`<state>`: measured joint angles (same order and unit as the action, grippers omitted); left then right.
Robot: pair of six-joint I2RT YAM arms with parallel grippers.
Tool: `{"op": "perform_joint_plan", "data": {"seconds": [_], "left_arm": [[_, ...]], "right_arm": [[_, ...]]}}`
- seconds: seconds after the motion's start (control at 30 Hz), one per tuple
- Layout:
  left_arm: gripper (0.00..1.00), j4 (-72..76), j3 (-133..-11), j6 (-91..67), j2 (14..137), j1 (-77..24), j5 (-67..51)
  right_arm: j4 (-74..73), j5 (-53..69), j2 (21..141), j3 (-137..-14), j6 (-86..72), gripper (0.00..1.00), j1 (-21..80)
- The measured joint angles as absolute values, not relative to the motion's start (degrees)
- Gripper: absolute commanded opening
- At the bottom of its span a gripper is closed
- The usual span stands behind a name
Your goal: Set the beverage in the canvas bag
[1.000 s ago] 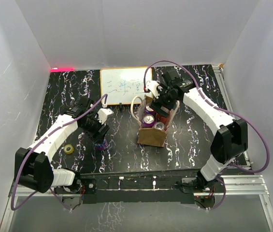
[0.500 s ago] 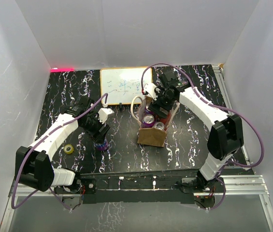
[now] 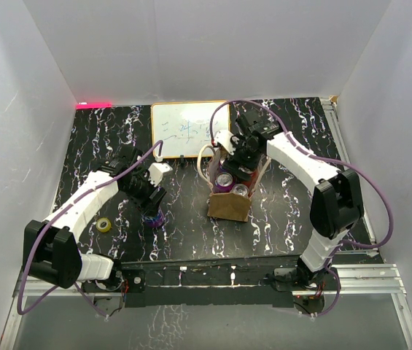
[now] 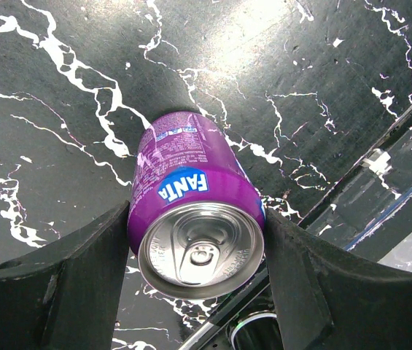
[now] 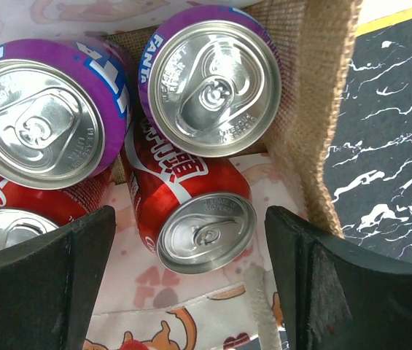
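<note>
While left jaws clamp the purple can [image 4: 191, 186] | right jaws gape wide over the canvas bag [image 5: 316, 95].

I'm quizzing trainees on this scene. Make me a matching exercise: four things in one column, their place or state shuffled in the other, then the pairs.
1 left gripper
2 right gripper
3 whiteboard
4 yellow tape roll

A at the table's far edge
B jaws open above the canvas bag
C on the table, front left
D jaws closed on a purple Fanta can

Pairs: 1-D, 2-B, 3-A, 4-C
</note>
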<state>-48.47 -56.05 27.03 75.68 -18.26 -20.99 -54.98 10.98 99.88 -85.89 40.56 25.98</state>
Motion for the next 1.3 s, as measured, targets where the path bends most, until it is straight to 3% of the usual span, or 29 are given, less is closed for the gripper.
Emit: {"op": "perform_joint_plan", "data": {"seconds": [0.4,0.67,0.87,1.1,1.3], "left_arm": [[0.03,-48.5,-56.1,27.0,75.7,-18.3,-21.1],[0.03,-48.5,-56.1,27.0,75.7,-18.3,-21.3],[0.03,-48.5,-56.1,27.0,75.7,-18.2,-21.4],[0.03,-48.5,-56.1,27.0,75.7,-18.3,-21.4],[0.03,-48.5,-56.1,27.0,75.7,-18.3,-21.4]], "right_arm": [[-54.3,10.4,102.3,-84.8,41.4,0.83,26.5],[-54.0,10.3,102.3,-84.9,42.1,0.55,26.5],[-54.0,10.1,102.3,-84.9,42.0,0.40,26.5],[-54.4,6.5,102.0,-85.0,40.8,0.30,28.5],[-54.7,1.6,102.0,-85.0,39.4,0.28,31.0]]}}
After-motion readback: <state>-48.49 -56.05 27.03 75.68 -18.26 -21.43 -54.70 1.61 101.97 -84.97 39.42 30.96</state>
